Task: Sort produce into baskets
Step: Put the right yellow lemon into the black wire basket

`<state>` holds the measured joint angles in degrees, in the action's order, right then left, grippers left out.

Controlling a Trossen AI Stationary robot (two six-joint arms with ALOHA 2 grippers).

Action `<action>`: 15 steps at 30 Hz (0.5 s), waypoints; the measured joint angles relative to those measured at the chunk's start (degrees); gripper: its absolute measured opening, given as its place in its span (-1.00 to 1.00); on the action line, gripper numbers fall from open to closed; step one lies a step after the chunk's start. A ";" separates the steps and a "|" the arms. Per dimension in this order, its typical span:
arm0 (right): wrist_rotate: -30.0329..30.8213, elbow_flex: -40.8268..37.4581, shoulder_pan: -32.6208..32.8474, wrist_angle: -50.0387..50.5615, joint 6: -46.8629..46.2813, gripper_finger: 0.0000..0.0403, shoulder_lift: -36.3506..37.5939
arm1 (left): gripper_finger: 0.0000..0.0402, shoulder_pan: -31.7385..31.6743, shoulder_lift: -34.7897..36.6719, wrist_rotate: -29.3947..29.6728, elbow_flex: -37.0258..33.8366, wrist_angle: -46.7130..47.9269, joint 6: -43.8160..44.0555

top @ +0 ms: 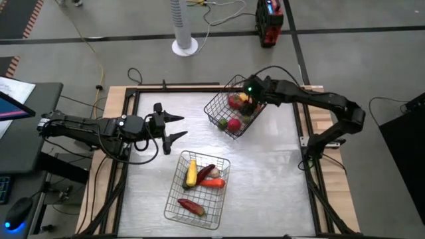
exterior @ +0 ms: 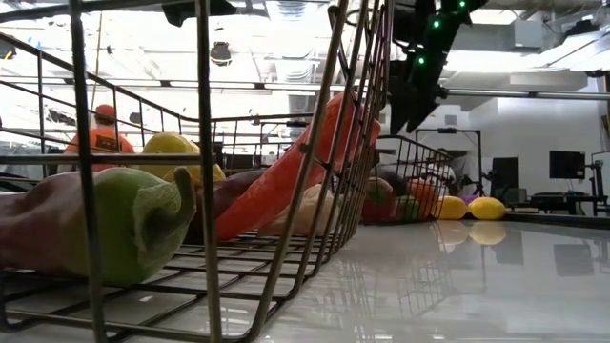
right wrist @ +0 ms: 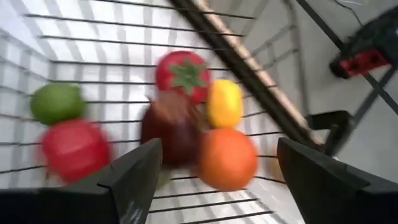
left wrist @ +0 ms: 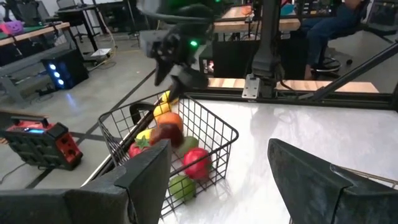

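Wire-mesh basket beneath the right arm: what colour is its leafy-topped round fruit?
Red with a green leafy top; right wrist view shows it best.

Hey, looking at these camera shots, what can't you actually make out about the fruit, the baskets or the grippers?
- How many pieces the far basket holds: in the high view the right gripper covers part of it, and the pieces overlap.
- The maroon piece in the right wrist view: too blurred to name.
- The near basket in the low view: cut off by the picture's edges, its mesh hiding the table behind.
- The left gripper: open over bare table.
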<state>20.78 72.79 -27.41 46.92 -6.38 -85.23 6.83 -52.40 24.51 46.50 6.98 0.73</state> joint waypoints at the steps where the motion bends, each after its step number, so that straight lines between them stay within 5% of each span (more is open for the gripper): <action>1: 0.01 0.01 -1.49 -0.11 0.41 0.74 0.19 | 0.27 0.00 0.02 0.01 0.00 0.03 0.00; 15: -0.67 -4.15 -28.26 -3.77 -8.33 0.62 2.34 | 0.27 0.00 0.01 0.17 0.00 0.05 0.02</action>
<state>20.11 68.64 -55.67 43.16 -14.71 -82.89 6.83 -52.39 24.68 46.50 7.04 0.75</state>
